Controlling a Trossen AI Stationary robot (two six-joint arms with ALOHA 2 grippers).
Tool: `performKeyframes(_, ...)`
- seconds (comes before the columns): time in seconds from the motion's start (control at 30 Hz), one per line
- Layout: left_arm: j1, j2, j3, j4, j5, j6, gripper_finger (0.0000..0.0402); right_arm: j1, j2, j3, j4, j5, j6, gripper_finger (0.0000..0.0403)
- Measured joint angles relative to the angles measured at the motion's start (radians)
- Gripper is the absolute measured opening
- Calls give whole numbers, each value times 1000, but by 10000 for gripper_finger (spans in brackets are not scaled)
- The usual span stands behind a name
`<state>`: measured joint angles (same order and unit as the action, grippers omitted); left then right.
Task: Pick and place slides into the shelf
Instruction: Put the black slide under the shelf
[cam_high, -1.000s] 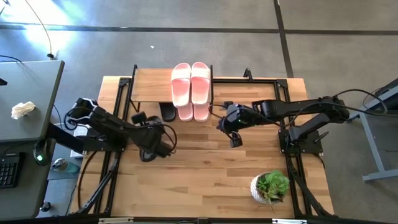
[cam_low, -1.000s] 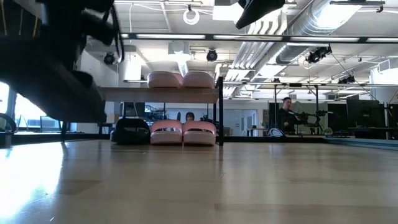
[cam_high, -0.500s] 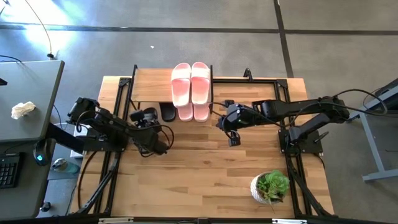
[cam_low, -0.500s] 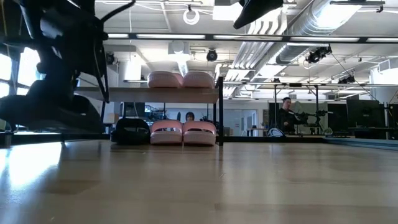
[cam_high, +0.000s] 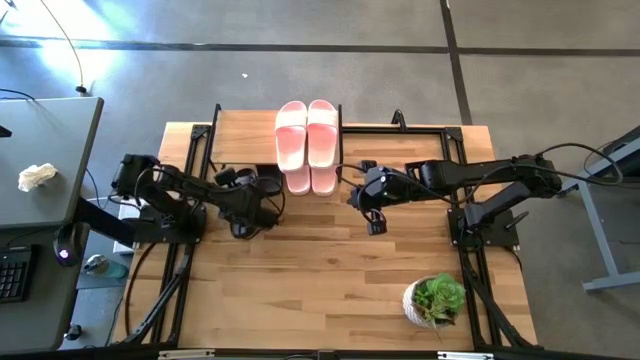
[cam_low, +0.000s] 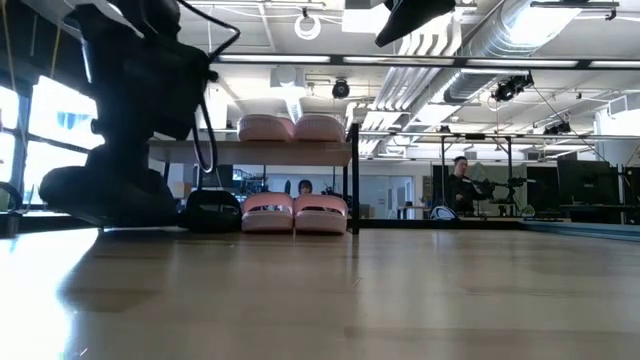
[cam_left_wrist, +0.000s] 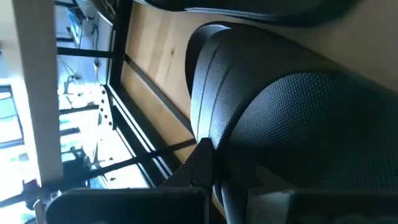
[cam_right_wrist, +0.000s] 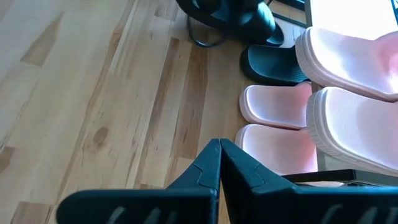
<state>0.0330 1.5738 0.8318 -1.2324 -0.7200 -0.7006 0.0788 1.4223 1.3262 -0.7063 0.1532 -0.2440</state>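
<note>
The shelf (cam_high: 245, 135), a low rack with a light wooden top board on thin black legs, stands at the upper centre of the high view. Two pale pink slides (cam_high: 307, 132) lie side by side on the right end of its top board. A second pink pair (cam_low: 294, 213) sits on the tabletop under them, heels just past the board's front edge. A black slide (cam_right_wrist: 275, 62) rests beside that lower pair, to its left in the low view.

The second black slide (cam_low: 108, 194) is held by the left gripper (cam_high: 240, 208), whose fingers are clamped on it. This slide hangs low at the left of the low view, in front of the shelf's left half and near the resting black slide. In the left wrist view its textured black foam (cam_left_wrist: 292, 118) fills most of the frame, with the table (cam_high: 330, 280) and the shelf's black legs (cam_left_wrist: 134, 112) behind.

The right gripper (cam_high: 376, 222) hovers above the table right of centre in the high view, just in front of the shelf's right end. Its fingers (cam_right_wrist: 242, 168) are pressed together and hold nothing.

A potted green plant (cam_high: 436, 300) stands at the lower right of the table, well apart from both arms. A grey desk (cam_high: 45, 160) with crumpled white paper (cam_high: 37, 177) stands at the far left. A person (cam_low: 461, 186) shows in the room beyond the table.
</note>
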Motion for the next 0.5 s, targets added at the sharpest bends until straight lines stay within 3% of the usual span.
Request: performKeyframes(0.5,219,0,0,149,-14,295,0,0,0,0,0,-3,0,0)
